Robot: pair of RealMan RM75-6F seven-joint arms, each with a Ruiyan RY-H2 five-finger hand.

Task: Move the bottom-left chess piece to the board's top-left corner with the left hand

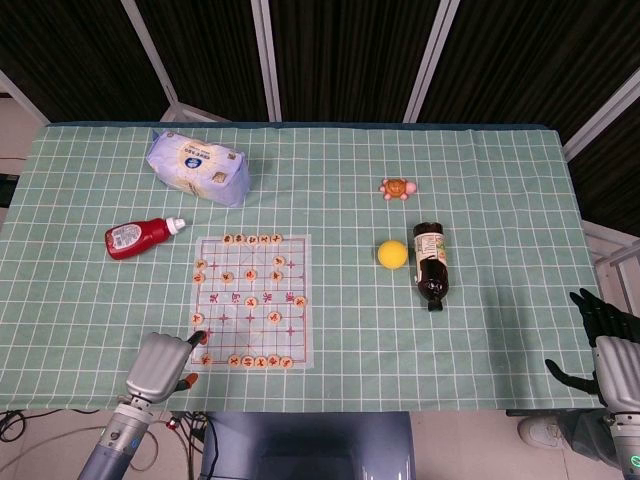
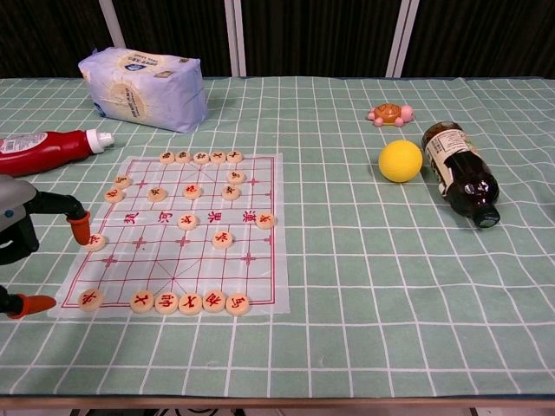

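Note:
A translucent chess board (image 1: 262,335) (image 2: 173,260) lies on the green checked cloth with several round tan pieces on it. The bottom-left piece (image 1: 206,359) (image 2: 89,299) sits flat at the board's near left corner. My left hand (image 1: 165,362) (image 2: 17,232) hovers just left of that corner, holding nothing. Its orange-tipped fingers (image 2: 80,230) are spread, one above the piece and one (image 2: 33,304) to its left. The board's top-left corner (image 1: 200,241) (image 2: 136,161) is bare. My right hand (image 1: 608,342) hovers at the table's near right edge, fingers apart and empty.
A red sauce bottle (image 1: 140,237) (image 2: 48,149) lies left of the board, and a tissue pack (image 1: 198,167) (image 2: 143,89) sits behind it. To the right are a yellow ball (image 1: 392,253) (image 2: 401,160), a brown bottle on its side (image 1: 431,264) (image 2: 460,173) and a small turtle toy (image 1: 398,187) (image 2: 390,113).

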